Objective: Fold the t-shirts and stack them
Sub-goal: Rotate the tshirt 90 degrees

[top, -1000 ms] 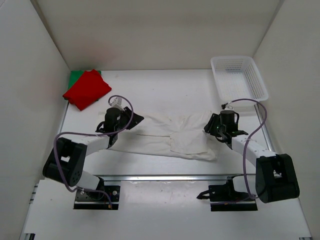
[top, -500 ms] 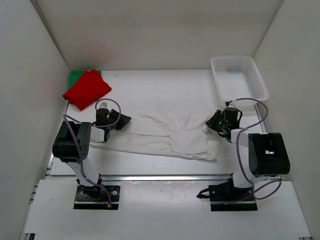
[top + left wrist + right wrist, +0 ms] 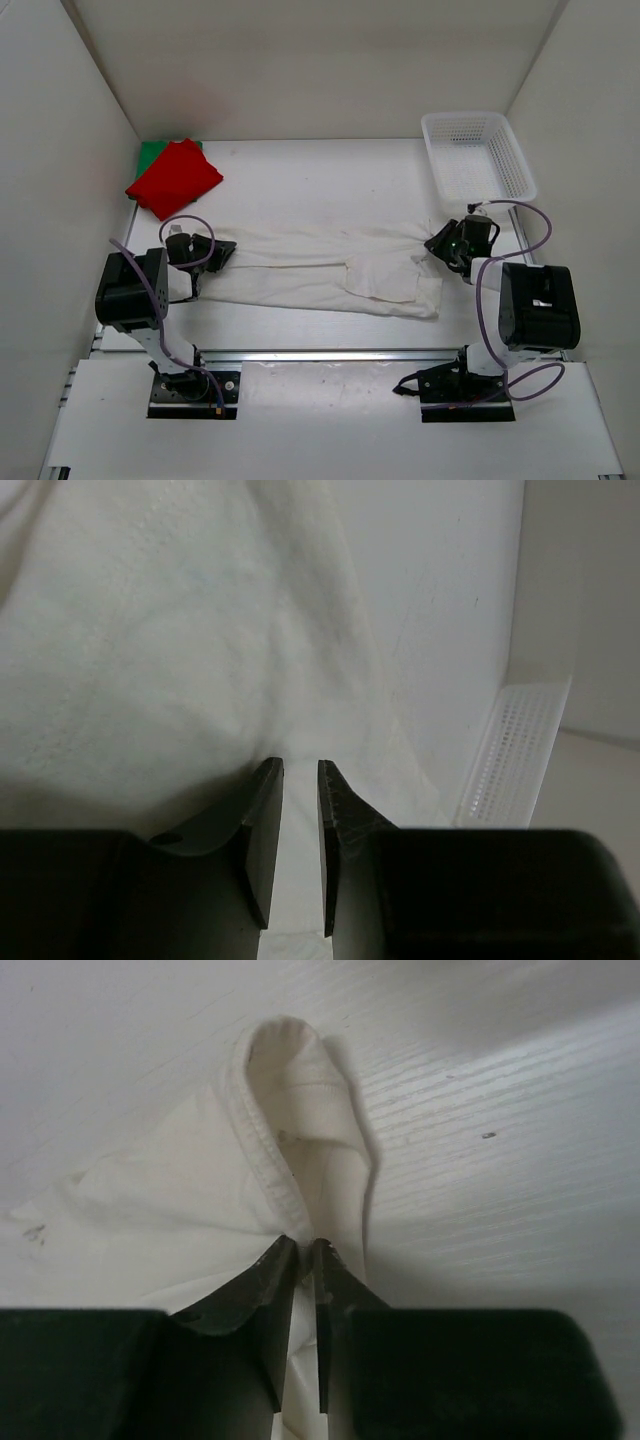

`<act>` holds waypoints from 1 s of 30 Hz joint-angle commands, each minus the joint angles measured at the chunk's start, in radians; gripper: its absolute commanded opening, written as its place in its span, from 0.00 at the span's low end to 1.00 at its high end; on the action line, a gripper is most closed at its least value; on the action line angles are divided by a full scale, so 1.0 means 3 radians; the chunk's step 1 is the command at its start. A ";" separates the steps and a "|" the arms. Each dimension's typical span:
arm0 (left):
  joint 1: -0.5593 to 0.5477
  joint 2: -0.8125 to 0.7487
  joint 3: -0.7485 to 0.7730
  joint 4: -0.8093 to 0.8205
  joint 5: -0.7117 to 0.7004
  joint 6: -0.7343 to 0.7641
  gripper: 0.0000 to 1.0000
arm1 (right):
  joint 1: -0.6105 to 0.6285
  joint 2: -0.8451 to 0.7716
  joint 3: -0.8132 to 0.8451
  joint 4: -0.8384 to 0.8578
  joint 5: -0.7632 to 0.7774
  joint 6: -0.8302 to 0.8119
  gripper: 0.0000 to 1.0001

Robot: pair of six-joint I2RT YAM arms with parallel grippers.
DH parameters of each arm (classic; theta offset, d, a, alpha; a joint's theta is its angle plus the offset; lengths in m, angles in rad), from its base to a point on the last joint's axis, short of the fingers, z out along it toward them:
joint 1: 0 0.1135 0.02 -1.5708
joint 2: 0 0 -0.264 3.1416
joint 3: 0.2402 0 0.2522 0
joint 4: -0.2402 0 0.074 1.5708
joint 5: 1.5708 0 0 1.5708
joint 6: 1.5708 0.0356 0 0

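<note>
A: Well, nearest first: how many arms, and what are they doing?

B: Two; their bases (image 3: 190, 392) sit at the near edge of the table (image 3: 320, 185); both arms lie low and reach outward, one to each side.

A: And the fingers?

B: The left gripper (image 3: 213, 252) is part open over the left end of the off-white t-shirt (image 3: 320, 272); in its wrist view the two fingers (image 3: 262, 810) stand a narrow slit apart, with pale cloth beneath them; the right gripper (image 3: 441, 243) is clamped on the right end, and its wrist view shows the tips nipping a stitched hem that loops up just beyond them.

A: So where does that shirt lie?

B: Across the middle of the table, drawn out long from one gripper to the other; its near right part spreads wider, with a flap lying on top.

A: How many shirts altogether?

B: Three; one off-white in the grip; one red t-shirt (image 3: 172, 178) folded at the far left corner; one green t-shirt (image 3: 150, 152) under the red, only a far strip of it showing; both are well apart from the grippers.

A: Anything else around, or in the way?

B: One white mesh basket (image 3: 465, 117) at the far right corner, beyond the right gripper and not touching it; the gripper bodies hide the shirt's very ends from above; plain white walls (image 3: 60, 150) close off the left, right and back.
</note>
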 commanded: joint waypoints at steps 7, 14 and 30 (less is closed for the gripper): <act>-0.0247 -0.0593 0.0079 -0.0164 -0.0135 0.0162 0.34 | 0.0266 -0.0461 0.0086 -0.0112 0.0218 -0.0037 0.44; -0.0738 -0.1048 0.0105 -0.0527 -0.0504 0.0576 0.36 | 0.0629 -0.0948 -0.0017 -0.0368 0.0404 -0.0155 0.28; -0.0136 -0.0342 -0.0514 0.0500 0.0156 -0.0328 0.33 | 0.0962 -0.0932 -0.0671 -0.0490 0.0051 -0.0042 0.00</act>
